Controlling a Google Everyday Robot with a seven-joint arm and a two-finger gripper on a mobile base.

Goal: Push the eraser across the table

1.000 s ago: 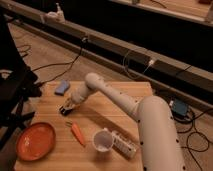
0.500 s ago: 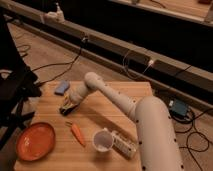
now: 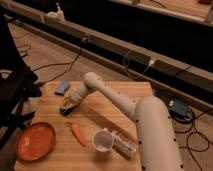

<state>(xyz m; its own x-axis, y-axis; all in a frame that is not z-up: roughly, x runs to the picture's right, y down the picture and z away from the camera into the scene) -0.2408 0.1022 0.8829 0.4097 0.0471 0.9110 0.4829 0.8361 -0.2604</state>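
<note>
Gripper (image 3: pixel 66 106) of the white jointed robot arm (image 3: pixel 112 98) sits low over the left-centre of the light wooden butcher-block table (image 3: pixel 125 107), right at the flat black rectangular eraser (image 3: pixel 66 109). The eraser lies on the tabletop under and just in front of the gripper, mostly covered by it; contact appears likely but cannot be confirmed.

The arm runs from a thick white base segment at the lower right, across the table's middle, to a rounded elbow near the far edge, then angles down to the gripper.

A small blue block (image 3: pixel 62 88) lies just beyond the gripper, near the table's far-left edge. An orange carrot (image 3: pixel 77 133) lies nearer the camera, apart from the eraser. A round orange-red plate (image 3: pixel 35 140) rests at the near-left corner. A white cup (image 3: pixel 103 140) stands upright near the front edge, with a white-grey remote-like device (image 3: pixel 123 144) just beside it on the right.

Dark cables (image 3: pixel 60 65) trail over the floor behind the table.
</note>
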